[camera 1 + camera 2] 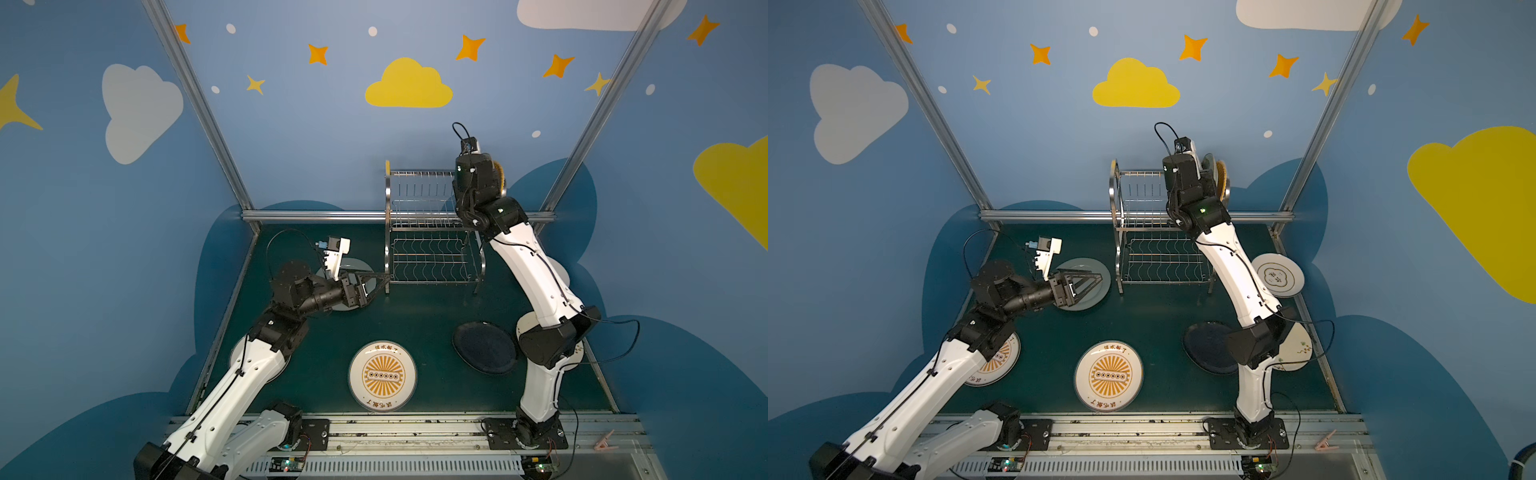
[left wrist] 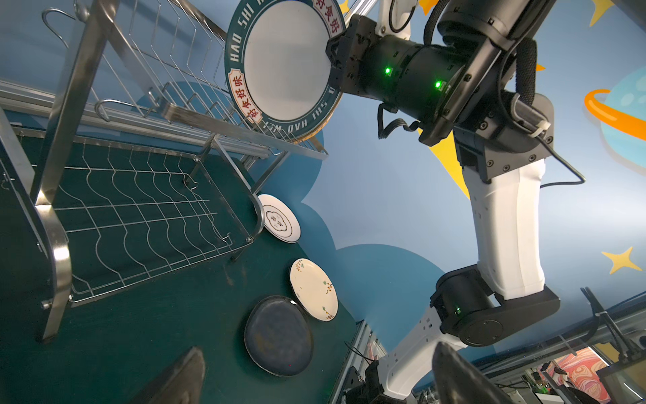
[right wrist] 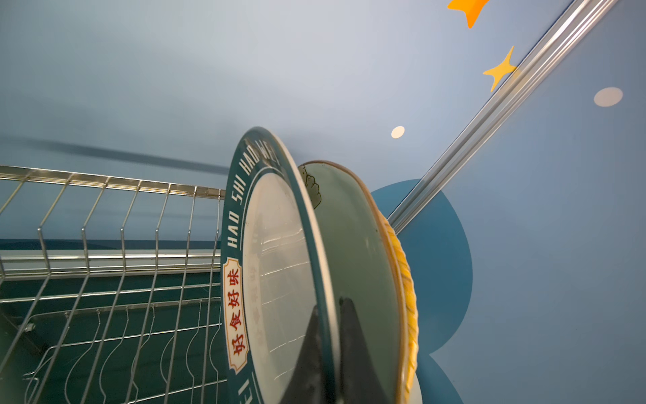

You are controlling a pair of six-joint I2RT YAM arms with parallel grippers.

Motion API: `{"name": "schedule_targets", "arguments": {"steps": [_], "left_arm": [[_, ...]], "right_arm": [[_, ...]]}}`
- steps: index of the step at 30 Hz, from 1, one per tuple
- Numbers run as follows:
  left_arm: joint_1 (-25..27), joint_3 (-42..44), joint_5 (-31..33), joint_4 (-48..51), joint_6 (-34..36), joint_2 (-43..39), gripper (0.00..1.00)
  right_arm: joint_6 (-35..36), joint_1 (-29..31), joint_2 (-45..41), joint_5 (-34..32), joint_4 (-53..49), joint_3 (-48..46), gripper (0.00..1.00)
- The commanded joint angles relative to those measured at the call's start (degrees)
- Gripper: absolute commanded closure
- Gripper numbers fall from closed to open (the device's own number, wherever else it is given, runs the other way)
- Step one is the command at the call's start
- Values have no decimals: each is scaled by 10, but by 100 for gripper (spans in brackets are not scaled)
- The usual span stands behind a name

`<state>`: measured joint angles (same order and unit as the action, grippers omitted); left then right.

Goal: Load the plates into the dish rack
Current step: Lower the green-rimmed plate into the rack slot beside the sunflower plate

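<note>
Dish rack (image 1: 419, 227), upper tier, 3 o'clock end: orange woven plate (image 3: 407, 280), green plate (image 3: 353, 245) and lettered plate (image 3: 276, 273), all on edge. Right fingers (image 3: 356, 360) clamp the lettered plate's rim. Left fingers (image 2: 454, 377) are spread wide over a grey plate (image 1: 1096, 304) lying flat on the desk (image 1: 1142, 328), 8 o'clock of the rack.

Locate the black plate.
In both top views the black plate lies flat, front right, between the central sunburst plate and the floral plate.

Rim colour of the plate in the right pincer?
Plate rim: dark teal, white letters, red characters on cream panels. Best in the left wrist view.
</note>
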<state>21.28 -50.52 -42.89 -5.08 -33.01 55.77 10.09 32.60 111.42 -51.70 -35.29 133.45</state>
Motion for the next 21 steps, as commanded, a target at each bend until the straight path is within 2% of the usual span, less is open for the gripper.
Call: {"name": "schedule_targets", "arguments": {"steps": [1, 15, 21], "left_arm": [[1, -14, 1, -5, 10, -5, 0], [1, -15, 3, -3, 12, -2, 0], [1, -15, 4, -3, 13, -1, 0]], "right_arm": [[22, 5, 21, -27, 0, 34, 100], [40, 12, 58, -41, -5, 87, 100], [24, 14, 61, -44, -27, 87, 100]]}}
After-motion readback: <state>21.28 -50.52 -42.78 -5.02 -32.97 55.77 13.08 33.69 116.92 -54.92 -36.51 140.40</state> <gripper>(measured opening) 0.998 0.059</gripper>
